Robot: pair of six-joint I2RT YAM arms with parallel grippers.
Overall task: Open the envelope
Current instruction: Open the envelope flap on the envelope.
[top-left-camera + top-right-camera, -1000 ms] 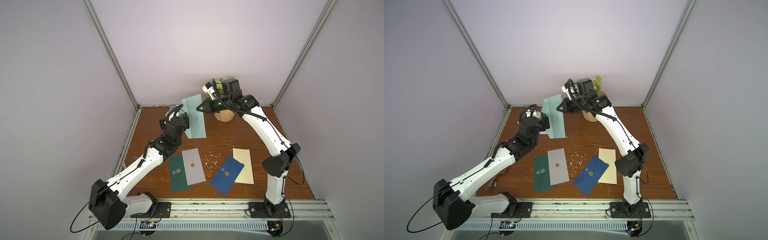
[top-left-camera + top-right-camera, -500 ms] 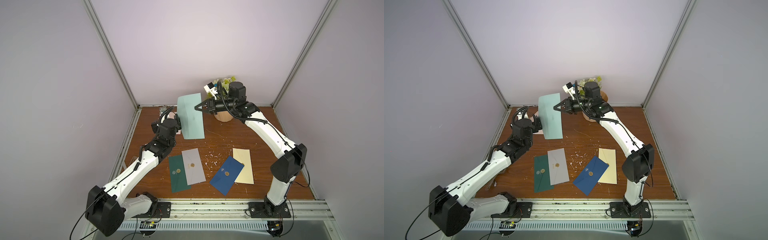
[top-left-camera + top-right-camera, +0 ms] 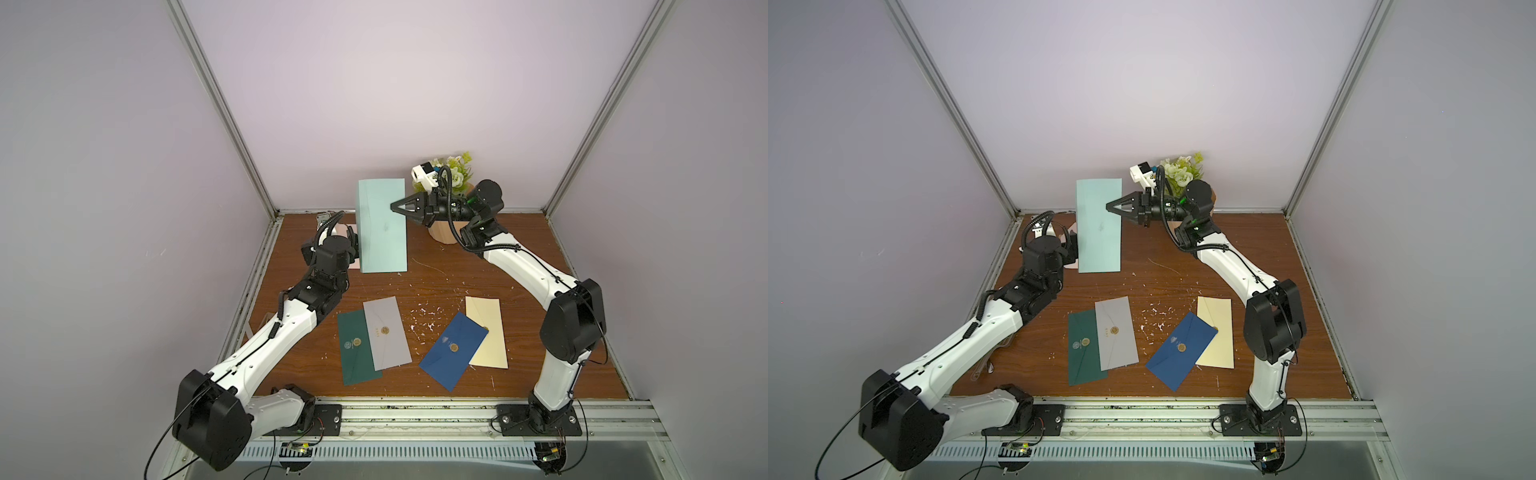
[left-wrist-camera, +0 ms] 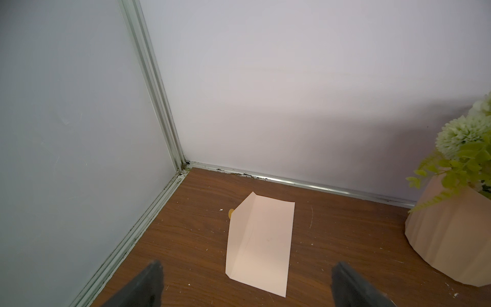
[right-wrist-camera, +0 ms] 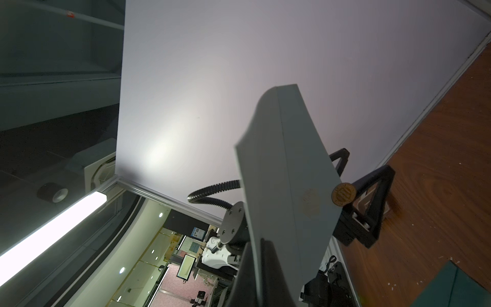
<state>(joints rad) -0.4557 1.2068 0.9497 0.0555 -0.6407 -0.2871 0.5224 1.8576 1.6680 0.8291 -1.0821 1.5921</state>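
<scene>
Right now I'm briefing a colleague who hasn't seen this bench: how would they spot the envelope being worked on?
Look to the back wall, just beside the potted plant. There the right gripper pinches the edge of a pale mint envelope. It alone is held upright; the other envelopes lie flat on the table.

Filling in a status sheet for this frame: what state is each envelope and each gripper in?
left gripper: jaws open, empty.
right gripper: shut on teal envelope.
teal envelope: held upright, flap looks unstuck.
pink envelope: flat on table, already open.
green envelope: flat, sealed.
grey envelope: flat, sealed, overlapping green.
blue envelope: flat, sealed, overlapping cream.
cream envelope: flat, partly covered.
</scene>
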